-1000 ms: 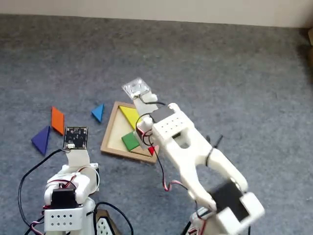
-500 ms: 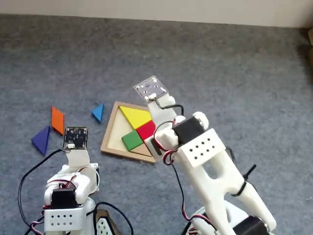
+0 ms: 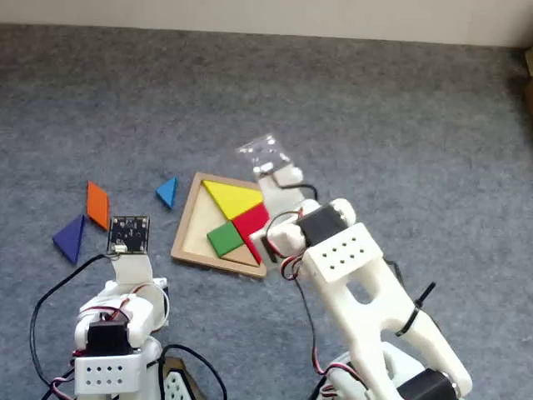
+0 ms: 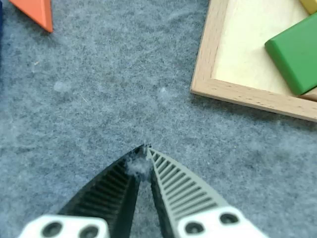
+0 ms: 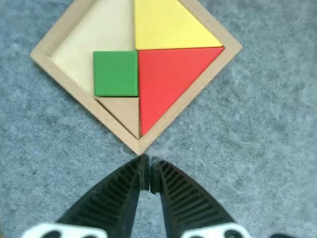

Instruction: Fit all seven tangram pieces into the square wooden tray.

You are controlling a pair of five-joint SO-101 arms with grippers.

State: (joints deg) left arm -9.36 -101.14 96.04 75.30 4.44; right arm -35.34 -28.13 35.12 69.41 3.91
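The square wooden tray (image 3: 185,223) holds a yellow triangle (image 3: 233,198), a red triangle (image 3: 252,222), a green square (image 3: 222,239) and a small tan triangle (image 3: 244,253). On the carpet to its left lie a small blue triangle (image 3: 167,192), an orange parallelogram (image 3: 98,204) and a dark blue triangle (image 3: 71,236). My right gripper (image 5: 149,173) is shut on nothing, just off the tray (image 5: 74,92) corner beside the tan triangle (image 5: 124,111) and red triangle (image 5: 168,79). My left gripper (image 4: 146,153) is shut and empty, over carpet short of the tray (image 4: 208,64), with the orange parallelogram (image 4: 34,10) farther off.
Grey carpet covers the whole table. The right arm (image 3: 341,258) rises to the right of the tray. The left arm (image 3: 112,333) stands at the bottom left. Bare wood (image 5: 94,29) shows in the tray's left part, beside the green square (image 5: 115,73) and yellow triangle (image 5: 168,25).
The right arm has drawn back off the tray toward the right, uncovering the red triangle lying in it. The left arm has not moved.
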